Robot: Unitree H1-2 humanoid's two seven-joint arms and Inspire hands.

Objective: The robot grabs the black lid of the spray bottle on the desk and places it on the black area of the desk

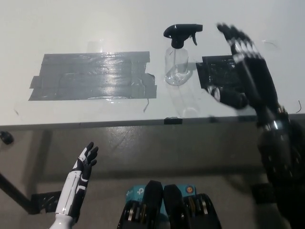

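R hand [245, 71] is raised over the surface [95, 24], arm coming in from lower right. Palm faces left toward the bottle, fingers [236, 38] spread and stretched up and away, thumb sticking out left; released, grasping nothing. It hangs above the black area [217, 71], covering part of it, just right of the spray bottle [177, 64] w/o touching it.

Bottle stands upright near mid-surface, clear body, long axis vertical. Black lid [183, 34] sits on top of it, trigger nozzle pointing right, toward the fingers.

Left of the bottle: big grey tape patch [90, 76], its right edge just beside the bottle base. Nothing between hand and lid.

L hand [85, 164] rests low at lower left, below the surface edge, fingers apart, empty.
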